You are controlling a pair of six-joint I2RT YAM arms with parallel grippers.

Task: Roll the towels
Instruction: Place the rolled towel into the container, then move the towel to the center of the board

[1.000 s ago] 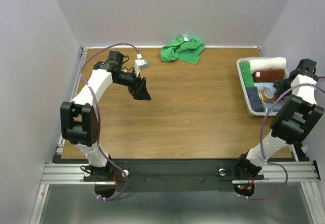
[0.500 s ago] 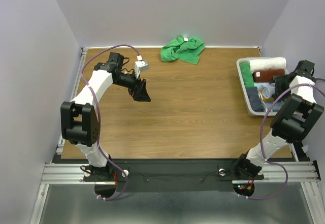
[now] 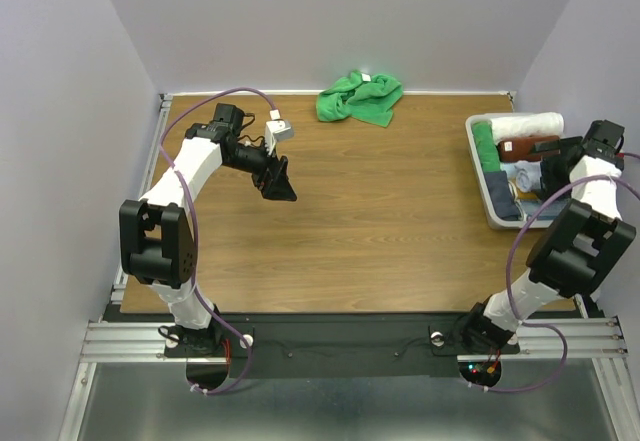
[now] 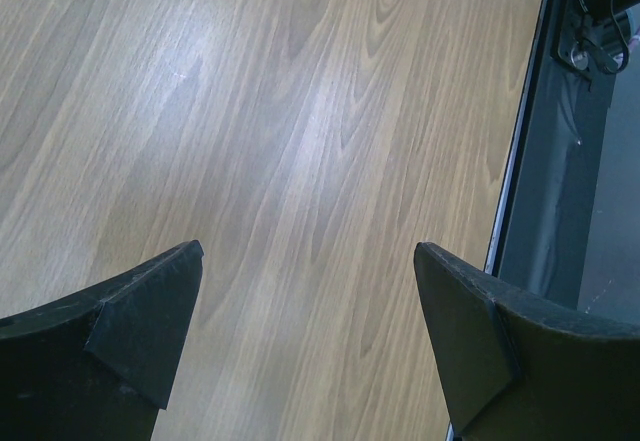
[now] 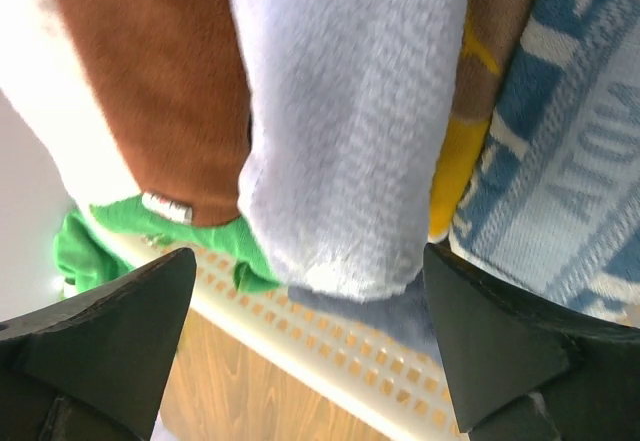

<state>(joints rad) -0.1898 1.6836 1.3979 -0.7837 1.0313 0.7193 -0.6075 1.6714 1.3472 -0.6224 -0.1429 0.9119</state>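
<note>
The bright green towel (image 3: 360,98) lies crumpled at the table's back edge, far from both arms. The pale bluish-white towel (image 5: 340,121) lies rolled in the grey basket (image 3: 497,213) at the right, also visible from above as a pale bluish-white towel (image 3: 522,173). My right gripper (image 5: 310,261) hangs open just over its end, jaws wide on either side and not pressing it; from above, the right gripper (image 3: 550,166) is over the basket. My left gripper (image 3: 278,183) hovers open over bare wood on the left; the left wrist view shows the left gripper (image 4: 308,251) holding nothing.
The basket also holds a brown roll (image 5: 150,91), a cream-white roll (image 3: 520,124), a green roll (image 3: 485,148) and a blue patterned cloth (image 5: 560,131). Its perforated rim (image 5: 330,346) runs below my right jaws. The table's metal edge (image 4: 520,161) is at the right of the left wrist view.
My right gripper has opened wide and let go of the pale towel, which stays in the basket; its wrist shifted slightly. The left arm has not moved.
</note>
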